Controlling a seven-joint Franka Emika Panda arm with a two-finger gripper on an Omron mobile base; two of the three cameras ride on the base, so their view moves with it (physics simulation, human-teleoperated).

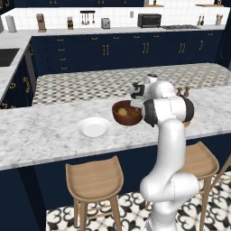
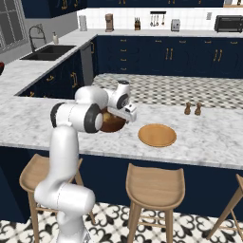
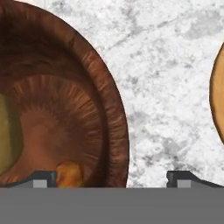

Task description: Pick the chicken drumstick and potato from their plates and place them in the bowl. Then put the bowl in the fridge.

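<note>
The dark reddish-brown bowl (image 1: 126, 116) (image 2: 113, 124) (image 3: 109, 96) stands on the marble counter. The yellowish potato (image 1: 122, 111) (image 3: 6, 131) lies inside it, and the orange-brown chicken drumstick (image 3: 69, 173) shows low in the bowl by one fingertip. My gripper (image 1: 136, 103) (image 2: 128, 115) (image 3: 111, 177) hangs open just over the bowl's right rim, one finger above the inside and one above the counter, holding nothing. The white plate (image 1: 93, 127) sits left of the bowl and the wooden plate (image 2: 157, 135) (image 3: 217, 96) right of it, both bare. The fridge is out of view.
Two small brown shakers (image 2: 192, 108) (image 1: 182, 91) stand on the counter beyond the wooden plate. Wooden stools (image 1: 94, 180) (image 2: 154, 187) line the counter's near edge below. My own elbow (image 1: 167, 110) hides part of the counter right of the bowl.
</note>
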